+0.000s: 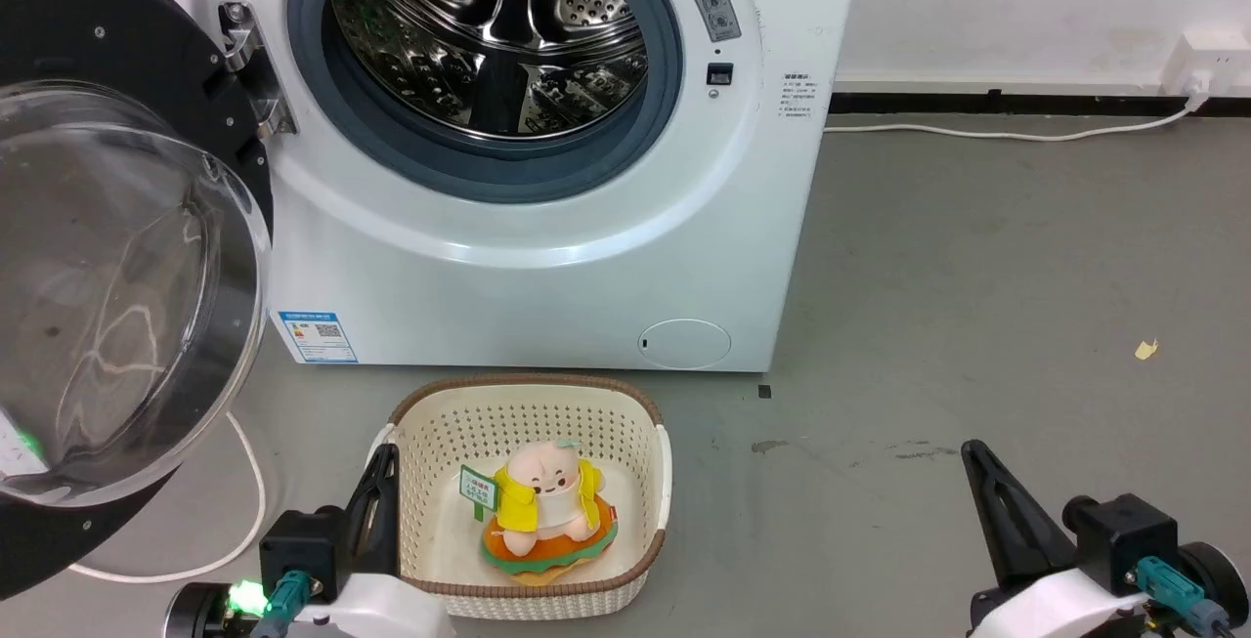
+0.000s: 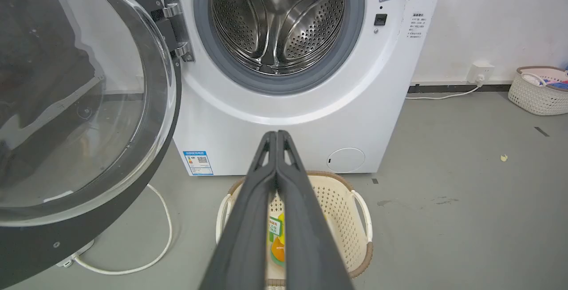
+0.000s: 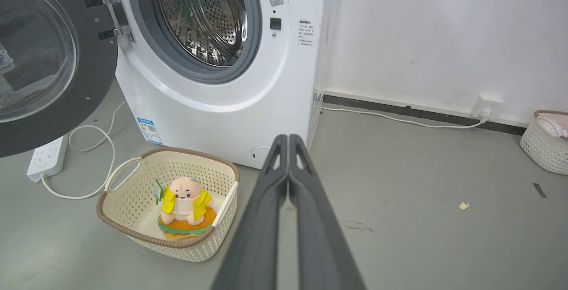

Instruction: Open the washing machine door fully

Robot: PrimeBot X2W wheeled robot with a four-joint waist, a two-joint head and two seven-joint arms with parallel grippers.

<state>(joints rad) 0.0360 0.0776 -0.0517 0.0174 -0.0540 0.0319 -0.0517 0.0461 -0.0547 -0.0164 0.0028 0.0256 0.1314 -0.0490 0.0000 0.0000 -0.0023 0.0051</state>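
Washing machine door (image 1: 117, 276) standing wide open, its left edge cut off by the frame; left gripper (image 2: 276, 133) and right gripper (image 3: 288, 137) with jaws pressed closed.

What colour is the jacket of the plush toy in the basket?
Yellow; the plush toy shows best in the right wrist view.

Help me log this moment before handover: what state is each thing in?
washing machine door: swung wide open, leftward.
drum: exposed, looks empty.
basket: upright, not empty.
plush toy: sitting upright inside it.
left claw: shut, empty.
right claw: shut, empty.
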